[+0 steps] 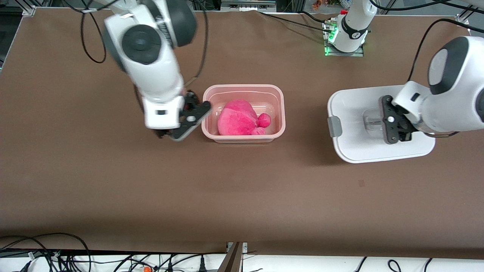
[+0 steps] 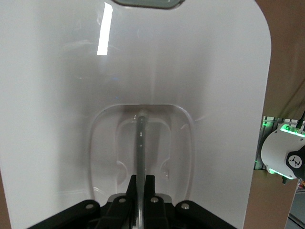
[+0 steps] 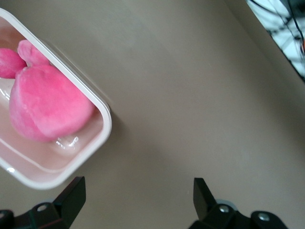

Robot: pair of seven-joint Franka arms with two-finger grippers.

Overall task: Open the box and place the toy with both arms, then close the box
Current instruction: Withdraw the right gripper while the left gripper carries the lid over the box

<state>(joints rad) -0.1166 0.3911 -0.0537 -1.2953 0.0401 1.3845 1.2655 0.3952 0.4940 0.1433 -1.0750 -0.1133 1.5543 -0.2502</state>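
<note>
Front view: toy sits in tub. Left gripper jaws clamped on lid handle, frame right; right gripper jaws apart over worktop. Risk: lid swings, lands skewed.

Counter: plain matte brown, no pattern. Tub: translucent pale pink. Toy in it: bright pink plush, a darker magenta on top, lighter pink on its lower front. Lid: glossy white, with a grey clip at one edge and a grey bar across its clear recessed handle. My left gripper and right gripper: black. My arms: white with dark grey joint caps.
</note>
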